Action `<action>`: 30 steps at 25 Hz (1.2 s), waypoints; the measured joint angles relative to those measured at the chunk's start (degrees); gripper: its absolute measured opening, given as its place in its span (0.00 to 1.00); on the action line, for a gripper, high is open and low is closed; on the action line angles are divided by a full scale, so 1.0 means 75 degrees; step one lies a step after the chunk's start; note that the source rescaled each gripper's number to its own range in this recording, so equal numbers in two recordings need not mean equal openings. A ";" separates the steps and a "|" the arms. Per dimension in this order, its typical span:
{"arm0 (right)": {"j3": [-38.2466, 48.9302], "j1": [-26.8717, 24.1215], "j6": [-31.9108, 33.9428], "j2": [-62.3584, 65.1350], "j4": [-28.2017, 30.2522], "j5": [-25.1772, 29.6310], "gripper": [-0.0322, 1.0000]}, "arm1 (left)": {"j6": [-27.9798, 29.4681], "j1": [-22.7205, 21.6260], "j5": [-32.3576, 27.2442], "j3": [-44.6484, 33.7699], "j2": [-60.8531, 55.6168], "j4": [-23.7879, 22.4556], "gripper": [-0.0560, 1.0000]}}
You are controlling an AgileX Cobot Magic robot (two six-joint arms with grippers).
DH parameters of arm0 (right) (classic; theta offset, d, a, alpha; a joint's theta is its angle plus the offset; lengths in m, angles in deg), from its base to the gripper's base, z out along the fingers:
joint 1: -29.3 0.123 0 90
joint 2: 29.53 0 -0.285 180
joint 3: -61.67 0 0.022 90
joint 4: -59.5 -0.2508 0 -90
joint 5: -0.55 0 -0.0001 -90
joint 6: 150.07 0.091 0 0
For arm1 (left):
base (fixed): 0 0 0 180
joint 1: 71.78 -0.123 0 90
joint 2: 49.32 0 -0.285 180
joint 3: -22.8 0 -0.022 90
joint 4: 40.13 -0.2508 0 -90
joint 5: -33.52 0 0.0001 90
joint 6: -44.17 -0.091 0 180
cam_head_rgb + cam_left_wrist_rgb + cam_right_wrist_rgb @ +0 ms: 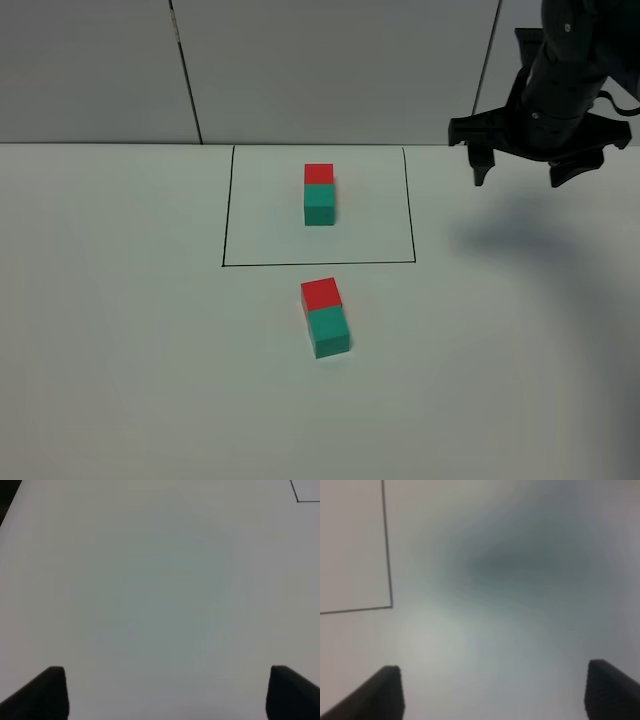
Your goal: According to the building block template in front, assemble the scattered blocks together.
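Observation:
Inside the black drawn rectangle (318, 207) stands the building block template (319, 194), a red cube joined to a teal-green one. Just in front of the frame lie the scattered blocks: the red cube (320, 293) touches the teal-green cube (328, 331), forming one pair, slightly turned. My right gripper (518, 172) hangs open, high at the back right, well away from the blocks; its fingers (387, 690) hold nothing. My left gripper (162, 690) is open over bare table, with empty fingers (47, 690). The left arm does not appear in the exterior high view.
The white table (120, 350) runs back to a grey panelled wall (320, 70). A corner of the drawn rectangle (387, 605) shows in the right wrist view, and another corner (300, 497) in the left wrist view. The right arm's shadow (520, 235) falls on the table.

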 joint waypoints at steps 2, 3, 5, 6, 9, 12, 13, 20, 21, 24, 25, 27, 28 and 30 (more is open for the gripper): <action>0.0036 -0.0241 -0.0080 0.0100 -0.0006 0.0000 0.98 | 0.0000 0.0000 0.0000 0.0000 0.0000 0.0000 0.80; 0.0100 -0.0337 -0.0118 0.0168 0.0002 -0.0009 0.98 | 0.0000 0.0000 0.0000 0.0000 0.0000 0.0000 0.80; 0.0303 -0.0552 -0.0166 0.0394 0.0043 -0.0009 0.98 | 0.0000 0.0000 0.0000 0.0000 0.0000 0.0000 0.80; 0.0465 -0.0628 -0.0173 0.0534 0.0142 -0.0009 0.98 | 0.0000 0.0000 0.0000 0.0000 0.0000 0.0000 0.80; 0.1088 -0.0833 -0.0181 0.1015 0.0568 -0.0003 0.97 | 0.0000 0.0000 0.0000 0.0000 0.0000 0.0000 0.80; 0.1851 -0.0871 -0.0046 0.1593 0.1029 0.0005 0.96 | 0.0000 0.0000 0.0000 0.0000 0.0000 0.0000 0.80; 0.2134 -0.0871 0.0030 0.1823 0.1138 -0.0001 0.96 | 0.0000 0.0000 0.0000 0.0000 0.0000 0.0000 0.80; 0.4339 -0.0871 0.0198 0.3565 0.1371 -0.0155 0.91 | 0.0000 0.0000 0.0000 0.0000 0.0000 0.0000 0.80; 0.4726 -0.0871 0.0226 0.3804 0.1371 -0.0292 0.91 | 0.0000 0.0000 0.0000 0.0000 0.0000 0.0000 0.80; 0.5842 -0.0871 0.0409 0.4687 0.1371 -0.0855 0.89 | 0.0000 0.0000 0.0000 0.0000 0.0000 -0.0002 0.80; 0.6211 -0.0871 0.0463 0.4939 0.1371 -0.1024 0.88 | 0.0000 0.0000 0.0000 0.0000 0.0000 -0.0002 0.80; 0.6822 -0.0871 0.0533 0.5553 0.1371 -0.1248 0.86 | 0.0000 0.0000 0.0000 0.0000 0.0000 -0.0002 0.80; 0.7112 -0.0871 0.0552 0.5819 0.1371 -0.1314 0.85 | 0.0000 0.0000 0.0000 0.0000 0.0000 -0.0002 0.80; 0.7572 -0.0871 0.0573 0.6494 0.1371 -0.1476 0.82 | 0.0000 0.0000 0.0000 0.0000 0.0000 -0.0002 0.80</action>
